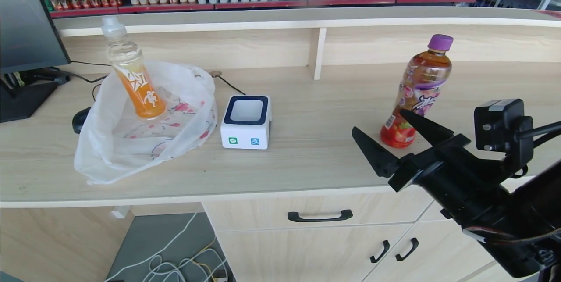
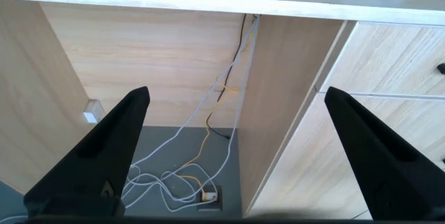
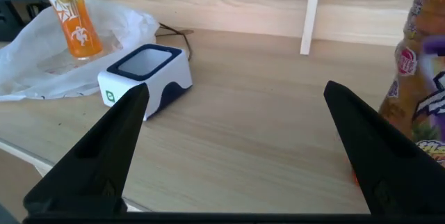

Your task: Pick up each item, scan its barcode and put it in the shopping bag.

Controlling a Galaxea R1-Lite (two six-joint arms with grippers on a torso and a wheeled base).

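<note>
Near the surface's (image 1: 307, 159) right front edge, right gripper (image 1: 378, 119) spread open, one finger (image 1: 425, 126) partly covering purple-capped drink bottle (image 1: 423, 76); below the front edge, left gripper (image 2: 235, 90) likewise open.

One bottle (image 1: 133, 76) is standing inside the shopping bag (image 1: 114, 150) at the left of the surface (image 1: 307, 159), the scanner (image 1: 245, 122) sitting just right of the bag; a second bottle (image 1: 416, 93) is standing well right, just behind the right hand (image 1: 378, 120).
</note>
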